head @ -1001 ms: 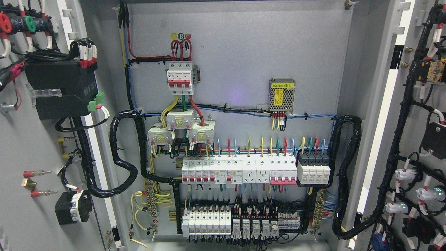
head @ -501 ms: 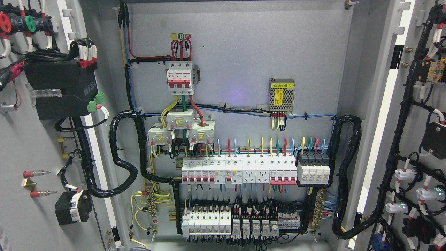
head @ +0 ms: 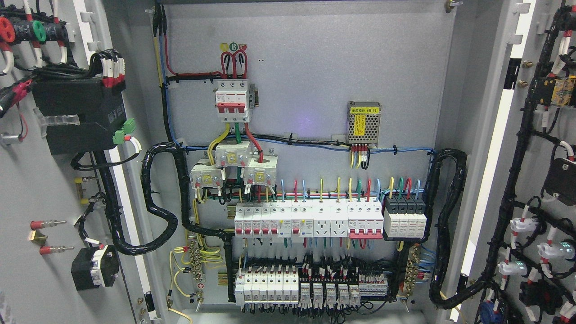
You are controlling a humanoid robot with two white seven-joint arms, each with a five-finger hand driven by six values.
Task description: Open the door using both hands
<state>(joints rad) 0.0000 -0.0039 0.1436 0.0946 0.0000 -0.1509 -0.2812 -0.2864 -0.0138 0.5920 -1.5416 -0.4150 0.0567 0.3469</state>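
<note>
one view only, from the head camera. it faces straight into an open electrical cabinet, roughly level with the back panel (head: 315,67), which fills the centre of the frame square-on. the camera stands near: the cabinet's top and bottom edges fall at or beyond the frame limits. the left door (head: 27,189) crosses the left edge and the right door (head: 540,148) crosses the right edge, both swung outward so that their inner faces and wiring are turned toward the lens, seen obliquely. the rows of breakers (head: 310,220) sit just below the middle of the frame. no second view is supplied, so no overlap between views applies.
</note>
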